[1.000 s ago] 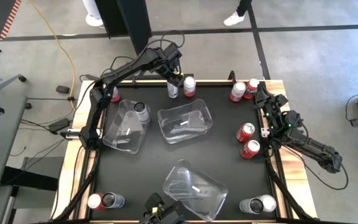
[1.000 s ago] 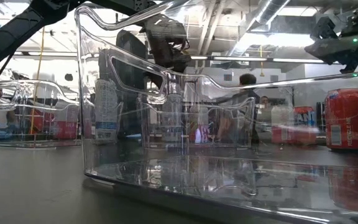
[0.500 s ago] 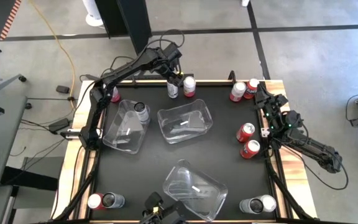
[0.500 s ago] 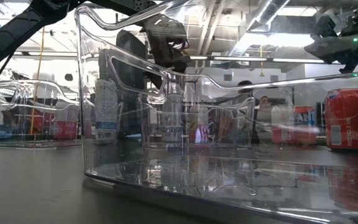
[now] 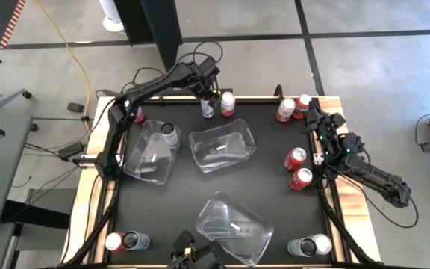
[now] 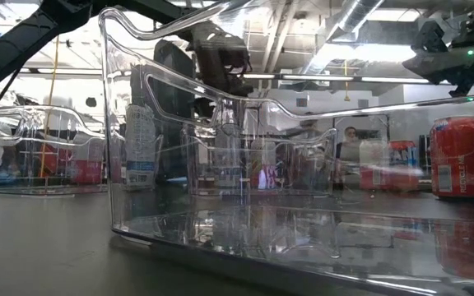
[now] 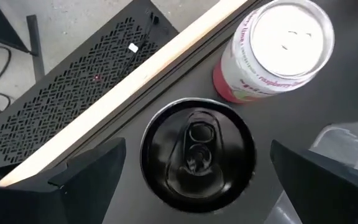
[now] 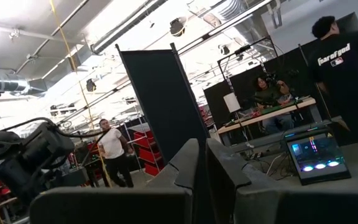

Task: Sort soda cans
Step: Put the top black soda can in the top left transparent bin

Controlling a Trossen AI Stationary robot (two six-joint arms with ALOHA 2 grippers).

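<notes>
My left gripper (image 7: 194,171) hangs spread above the dark can (image 7: 197,155) at the table's far edge, beside the raspberry can (image 7: 272,50), straddling it for pickup. My right gripper (image 8: 197,165) waits, fingers pressed together.

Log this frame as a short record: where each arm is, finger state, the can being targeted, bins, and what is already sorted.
left gripper: fingers open, straddling the dark can at the table's far edge
neighbour: pink-and-white can beside it
right gripper: raised at the right side, fingers shut, empty
bins: three clear bins
sorted: one grey can in the left bin
</notes>
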